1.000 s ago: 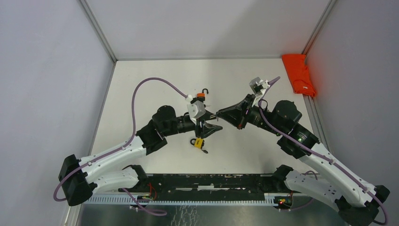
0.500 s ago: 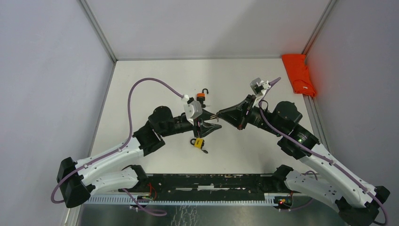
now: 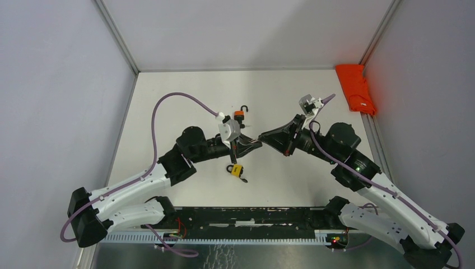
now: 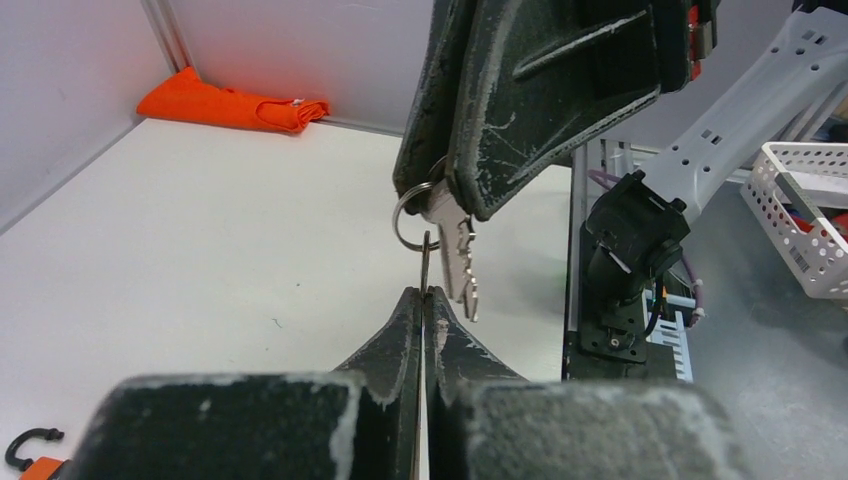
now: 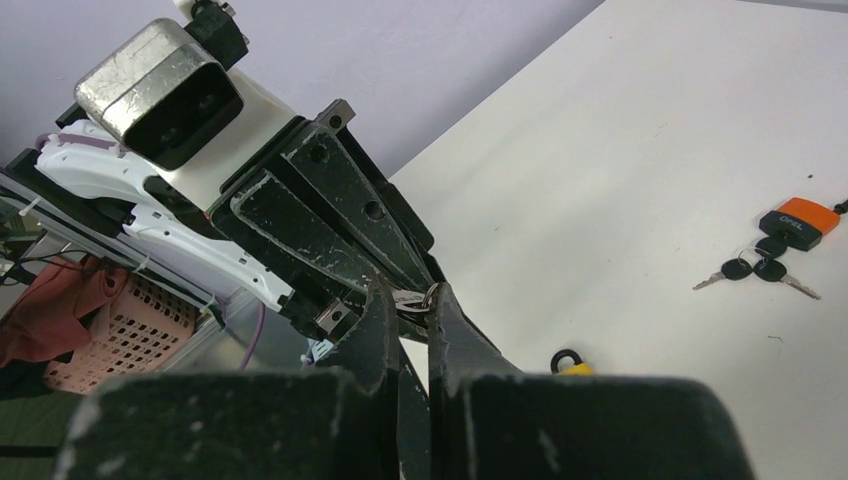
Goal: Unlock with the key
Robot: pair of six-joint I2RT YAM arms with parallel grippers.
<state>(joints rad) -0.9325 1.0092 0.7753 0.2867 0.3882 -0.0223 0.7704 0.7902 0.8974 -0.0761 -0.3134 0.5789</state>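
– Silver key (image 4: 457,260): position relative to the jaws is requested.

– It is held in mid-air, off the table (image 3: 185,101), where the two arms meet tip to tip. Its head is clamped between the fingertips of the right gripper (image 4: 455,200), which enters from above in the left wrist view. The toothed blade hangs below those tips, slightly tilted.

– Left side?

– The left gripper (image 4: 425,300) is closed tight, fingers pressed together. A thin run of the key ring (image 4: 397,222) is pinched at its very tips, just beside the blade. The blade itself is not gripped by the left jaws. Whether it is touched by them cannot be told.

– Right jaw state is to be confirmed.

– Narrow, closed on the key head. In the right wrist view only a slim gap is left between the two fingers, and it is filled by key and ring.

– Locks?

– A yellow padlock (image 3: 237,170) is seen lying on the table on the near side of the meeting point, apart from both grippers. An orange padlock (image 3: 239,114) is lying on the far side, with two black-headed keys (image 5: 755,270) just beside it.

– Anything else noted?

– An orange cloth (image 3: 355,88) is bunched at the table's far right corner, well apart from the arms.
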